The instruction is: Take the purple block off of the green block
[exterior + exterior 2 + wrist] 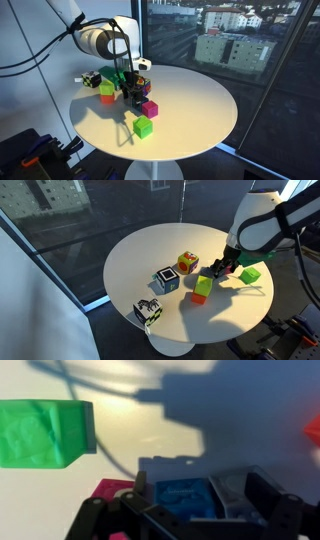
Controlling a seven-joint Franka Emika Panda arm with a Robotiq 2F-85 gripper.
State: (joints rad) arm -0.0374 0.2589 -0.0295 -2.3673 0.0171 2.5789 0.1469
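While your end effector [131,92] is hanging low over the round white counter [205,100], its jaws are standing spread wide, and you are not pinching either of the two blocks that matter. The purple block [149,108] is sitting directly on the counter, off the green block [143,126]. In an exterior view the green block is lying near the purple block, at its six o'clock, and the two are side by side rather than stacked. The end effector is hovering at the purple block's ten o'clock.

Looking through the wrist view, you are seeing the green block [45,432] filling the nine o'clock edge. A corner of the purple block [112,490] is showing at seven o'clock, just beside one finger. A dark blue block [185,495] is lying between the spread jaws at six o'clock, but I cannot tell whether the fingers are touching it.

In an exterior view, the green block [250,275] is sitting at four o'clock of the end effector [225,266]. A yellow-green block joined with an orange one [202,288] is resting at its eight o'clock. Three patterned cubes [167,280] are trailing off toward the counter's rim.
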